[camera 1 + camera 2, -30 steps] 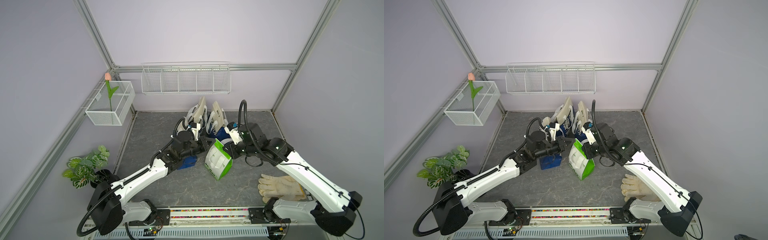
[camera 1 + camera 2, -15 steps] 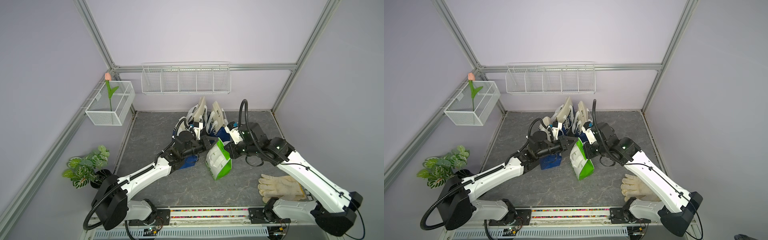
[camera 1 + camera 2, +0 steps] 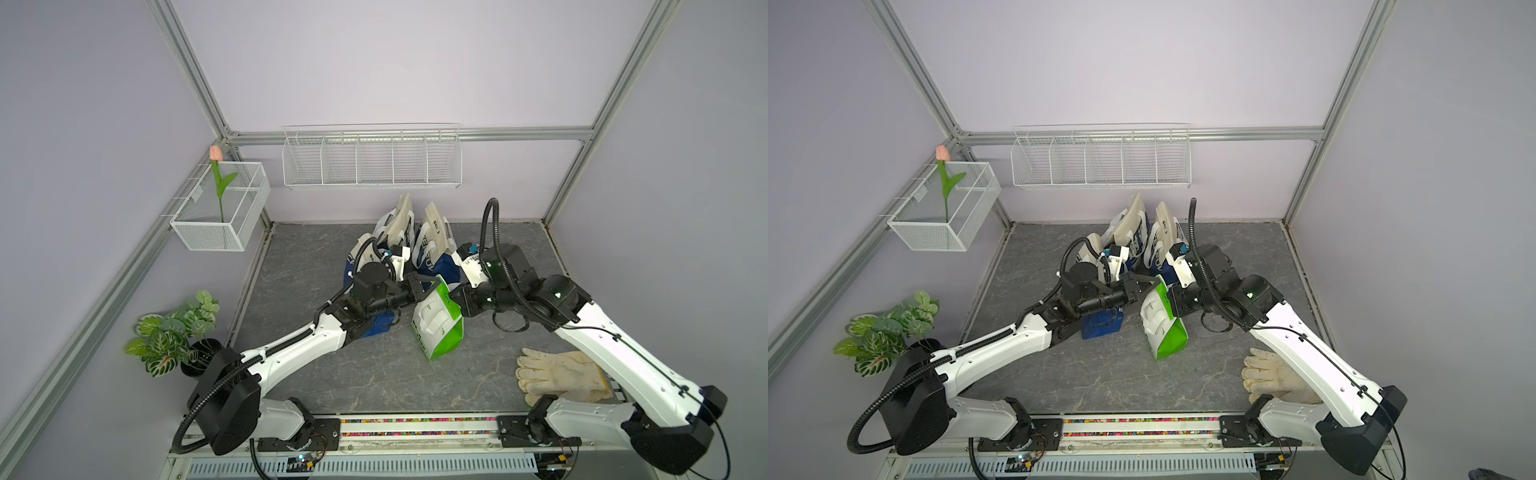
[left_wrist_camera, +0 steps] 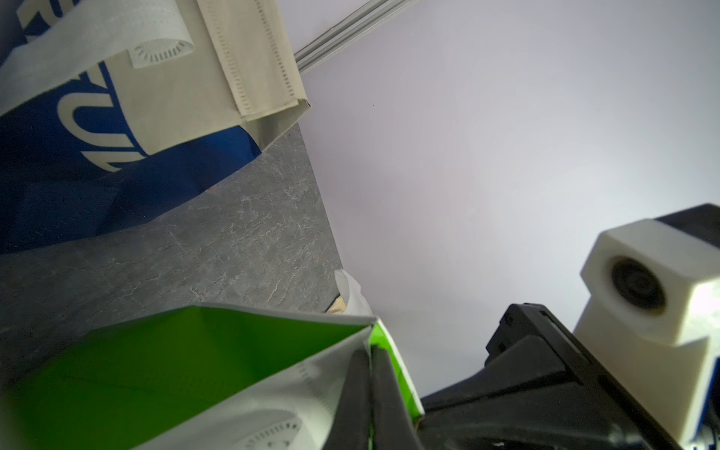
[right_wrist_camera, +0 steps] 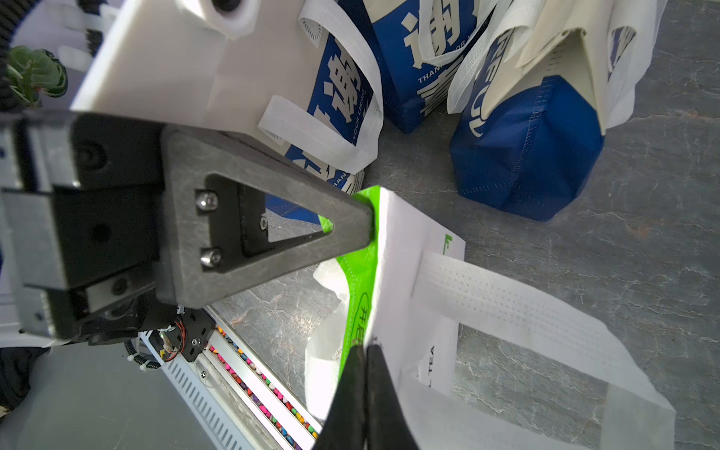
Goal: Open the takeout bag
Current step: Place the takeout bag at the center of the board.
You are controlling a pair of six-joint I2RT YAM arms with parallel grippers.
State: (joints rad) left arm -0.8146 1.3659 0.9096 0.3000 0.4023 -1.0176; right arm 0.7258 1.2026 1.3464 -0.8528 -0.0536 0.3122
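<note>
1. In both top views the green-and-white takeout bag [image 3: 436, 328] sits mid-worktop [image 3: 365, 382], leaning, just in front of a huddle of blue bags [image 3: 428, 253]. The left hand [image 3: 432, 286] and the right hand [image 3: 452, 296] meet at its top edge from opposite sides. A pale glove [image 3: 561, 374] lies by the right arm's base, well apart from the bag.
2. From the left wrist, the left hand [image 4: 370, 352] has its two dark fingers [image 4: 352, 393] pressed together on the takeout bag's [image 4: 175, 370] rim at a corner of the mouth. The mouth gapes a little and shows its green lining. One of the blue bags [image 4: 78, 187] stands beyond.
3. From the right wrist, the right hand [image 5: 365, 348] is pinched shut on the rim where green meets white. The left hand's [image 5: 366, 230] triangular fingertip grips the same rim farther along. The bag's [image 5: 413, 280] white strap loops out away from its side.
</note>
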